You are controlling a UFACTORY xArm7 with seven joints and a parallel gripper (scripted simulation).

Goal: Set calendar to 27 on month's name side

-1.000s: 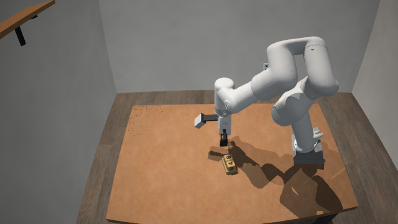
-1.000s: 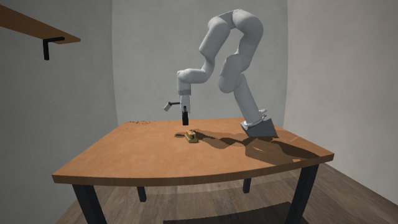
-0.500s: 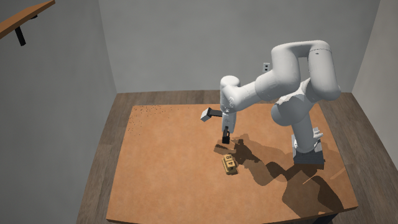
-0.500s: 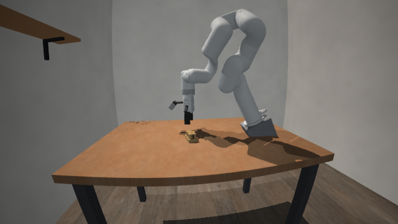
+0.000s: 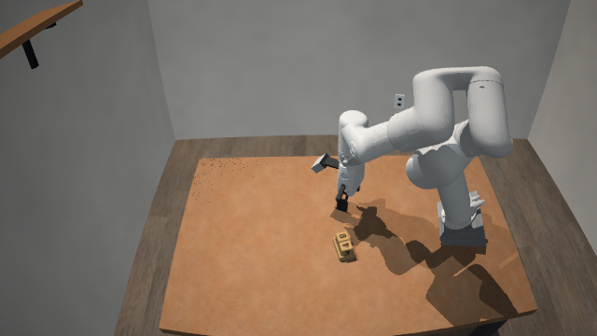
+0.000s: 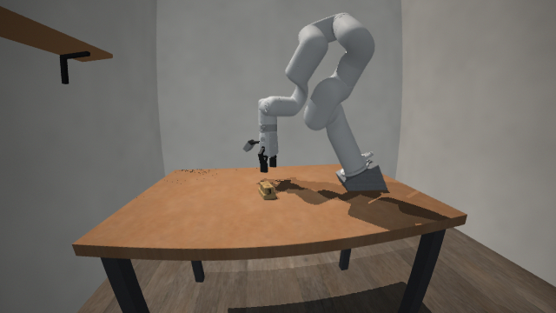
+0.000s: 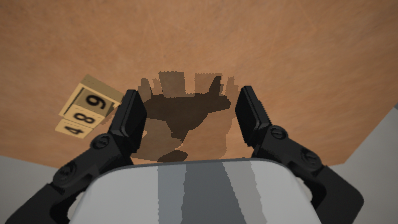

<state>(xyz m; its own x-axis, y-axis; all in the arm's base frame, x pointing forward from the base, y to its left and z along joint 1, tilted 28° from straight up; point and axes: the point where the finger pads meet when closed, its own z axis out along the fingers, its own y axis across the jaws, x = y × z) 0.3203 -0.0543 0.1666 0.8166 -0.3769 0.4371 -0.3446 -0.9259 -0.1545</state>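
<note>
Two wooden cubes stand side by side on the small wooden tray [image 5: 348, 259] [image 6: 268, 197] [image 7: 103, 87], which rests on the table. One cube [image 5: 342, 235] [image 7: 86, 118] has an 8 on top; in the wrist view a side face of it shows a 9 or a 6. The other cube [image 5: 345, 245] [image 7: 75, 130] has a 4 on top. The month's name cannot be made out, and the side holding it cannot be told. My gripper [image 5: 350, 199] [image 6: 268, 166] [image 7: 191, 99] is open and empty. It hangs above the table, behind the tray in the top and exterior views, apart from the cubes.
The tray stands on the brown table [image 5: 252, 261] [image 6: 182, 217]. The arm's base [image 5: 462, 235] [image 6: 362, 179] is at the table's right side. A wall shelf [image 5: 37, 23] [image 6: 52, 36] is high at the left. The arm's shadow falls right of the tray.
</note>
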